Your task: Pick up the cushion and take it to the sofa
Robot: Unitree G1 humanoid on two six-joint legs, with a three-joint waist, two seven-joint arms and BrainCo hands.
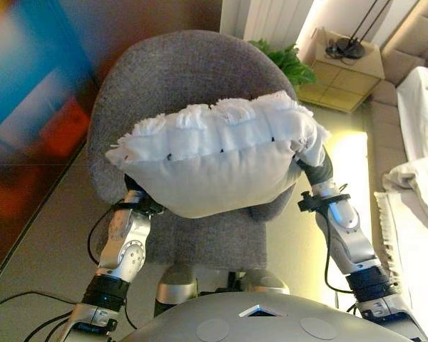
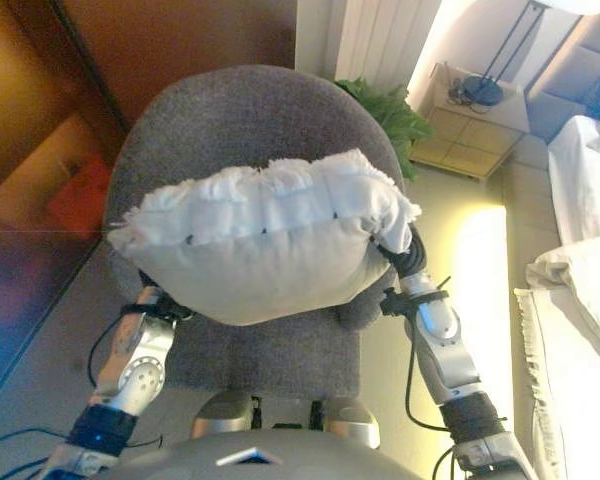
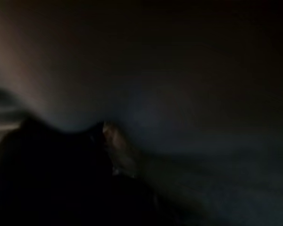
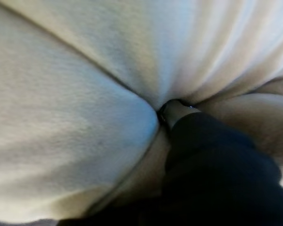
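Already the cushion (image 1: 214,160) is off the seat, held up in front of the grey armchair (image 1: 178,78) between the two arms. Its long axis runs from side to side, from the robot's left to its right, with the frilled edge uppermost and the smooth face turned toward the robot. The left hand (image 1: 134,187) sits under the cushion's lower left corner and the right hand (image 1: 315,169) presses into its right end, so each arm bears one end and neither is nearer the middle. Both hands are buried in the fabric. The right wrist view shows only the dark cover pushed into a fold of cloth, and the left wrist view is nearly black, so I cannot tell whether either hand's fingers are curled round the cushion or straight against it. A bed with white bedding lies off to the robot's right, beyond a small side table (image 1: 346,71), but the carry likely goes straight ahead onto the grey armchair with the cushion kept level.
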